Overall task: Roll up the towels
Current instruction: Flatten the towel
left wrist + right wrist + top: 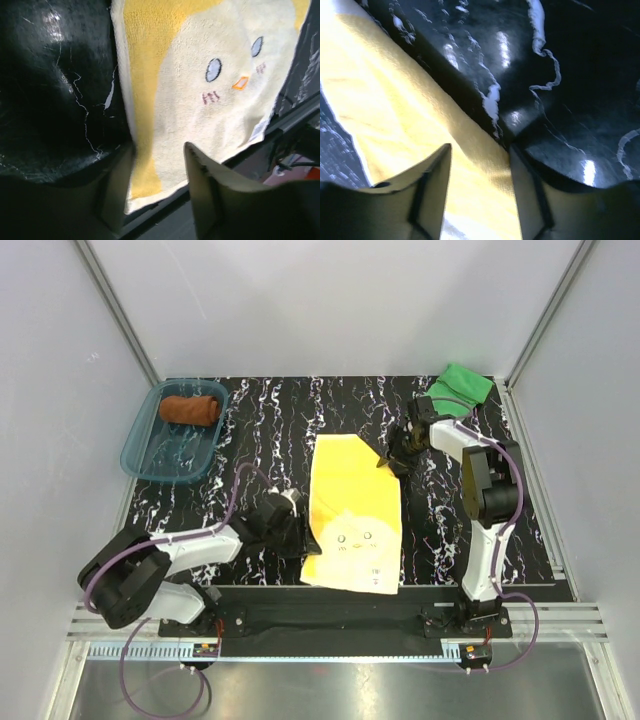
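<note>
Wrist views alone show left pincer (159, 150) and right pincer (480, 150) part-open, astride edges of the flat yellow towel (175, 100).

1. The left arm (185, 552) reaches low and rightward from its near-left base, forearm almost level, wrist turned toward the centre.
2. The left end effector (290, 525) angles downward, its two fingers (200, 185) standing apart with a clear gap between them.
3. The right arm (487, 502) rises from its near-right base, folds at the elbow and stretches far and leftward.
4. The right end effector (396, 462) tilts down at the far end of that reach, jaws parted.
</note>
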Motion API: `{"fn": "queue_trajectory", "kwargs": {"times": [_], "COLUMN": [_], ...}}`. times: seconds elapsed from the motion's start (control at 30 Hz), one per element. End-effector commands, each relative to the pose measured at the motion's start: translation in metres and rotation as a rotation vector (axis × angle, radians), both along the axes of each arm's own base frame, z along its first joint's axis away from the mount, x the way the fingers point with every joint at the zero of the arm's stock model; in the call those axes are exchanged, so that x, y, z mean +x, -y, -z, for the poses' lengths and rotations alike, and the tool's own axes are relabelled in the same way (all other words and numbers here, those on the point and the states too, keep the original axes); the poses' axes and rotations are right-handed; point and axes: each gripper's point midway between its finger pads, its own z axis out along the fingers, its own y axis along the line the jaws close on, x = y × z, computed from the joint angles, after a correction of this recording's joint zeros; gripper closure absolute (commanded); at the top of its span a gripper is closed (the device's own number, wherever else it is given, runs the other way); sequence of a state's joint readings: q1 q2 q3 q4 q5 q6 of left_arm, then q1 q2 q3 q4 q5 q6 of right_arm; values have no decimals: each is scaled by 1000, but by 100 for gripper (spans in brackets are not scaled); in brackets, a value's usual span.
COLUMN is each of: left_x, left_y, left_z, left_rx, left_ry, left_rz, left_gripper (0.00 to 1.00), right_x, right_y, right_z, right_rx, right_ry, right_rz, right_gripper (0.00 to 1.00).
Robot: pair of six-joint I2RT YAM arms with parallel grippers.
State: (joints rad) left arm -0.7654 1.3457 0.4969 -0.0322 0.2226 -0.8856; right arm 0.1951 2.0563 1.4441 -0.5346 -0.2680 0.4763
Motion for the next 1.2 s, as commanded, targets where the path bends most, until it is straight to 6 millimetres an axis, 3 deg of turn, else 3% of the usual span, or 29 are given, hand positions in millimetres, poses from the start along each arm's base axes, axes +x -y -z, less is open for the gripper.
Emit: {"fn": "queue_trajectory", "kwargs": {"times": [0.0, 0.03, 0.07, 0.13, 0.17, 0.23, 0.27, 0.33, 0.47, 0.5, 0.57, 0.6, 0.63, 0.67, 0.7, 0.77, 0.8, 0.87, 0.9, 0.93, 0.97, 1.03, 1.17], "left_x": [-26, -25, -28, -30, -30, -30, -24, -22, 2, 16, 27, 40, 46, 60, 74, 102, 113, 139, 145, 144, 155, 157, 156], "left_y": [-7, -6, -5, -6, -6, -9, -6, -16, -17, -8, -12, -8, -13, -23, -27, -60, -70, -96, -103, -112, -117, -122, -132], "left_z": [28, 29, 32, 37, 38, 37, 31, 26, 5, -10, -15, -20, -18, -17, -18, -16, -20, -27, -28, -23, -30, -32, -51], "left_rx": [36, 25, 24, 32, 38, 56, 58, 119, 186, 176, 230, 241, 275, 292, 308, 374, 395, 474, 504, 541, 562, 586, 590], "left_ry": [-94, -84, -91, -102, -100, -95, -69, -54, 45, 84, 110, 123, 127, 119, 117, 110, 115, 125, 121, 86, 102, 99, 155], "left_rz": [14, 20, 27, 34, 37, 45, 45, 53, 50, 51, 68, 69, 85, 56, 43, -29, -51, -112, -134, -150, -186, -215, -276], "left_gripper": [61, 69, 86, 100, 100, 100, 100, 100, 100, 100, 100, 100, 100, 100, 100, 100, 100, 100, 100, 93, 85, 66, 46], "right_x": [11, 13, 14, 17, 18, 19, 21, 19, 13, 7, -6, -19, -32, -41, -65, -82, -100, -112, -118, -119, -120, -118, -113], "right_y": [-13, -17, -18, -18, -17, -6, 0, 19, 53, 61, 85, 92, 96, 97, 91, 79, 76, 71, 73, 75, 76, 77, 64], "right_z": [7, 6, 10, 9, 7, 3, -9, -15, -52, -56, -69, -65, -63, -74, -58, -70, -61, -69, -67, -68, -68, -67, -51], "right_rx": [112, 147, 162, 193, 194, 159, 139, 46, -117, -152, -263, -293, -313, -302, -292, -247, -248, -244, -250, -256, -263, -270, -209], "right_ry": [13, 19, 10, 14, 19, 34, 63, 79, 143, 137, 142, 115, 90, 108, 60, 102, 80, 111, 104, 110, 115, 114, 94], "right_rz": [-12, -16, -14, -15, -13, 9, 20, 53, 118, 146, 217, 237, 260, 274, 261, 250, 238, 226, 224, 220, 216, 224, 212], "right_gripper": [46, 56, 62, 72, 84, 90, 94, 96, 100, 100, 100, 100, 100, 100, 100, 76, 56, 1, 0, 0, 0, 0, 0]}}
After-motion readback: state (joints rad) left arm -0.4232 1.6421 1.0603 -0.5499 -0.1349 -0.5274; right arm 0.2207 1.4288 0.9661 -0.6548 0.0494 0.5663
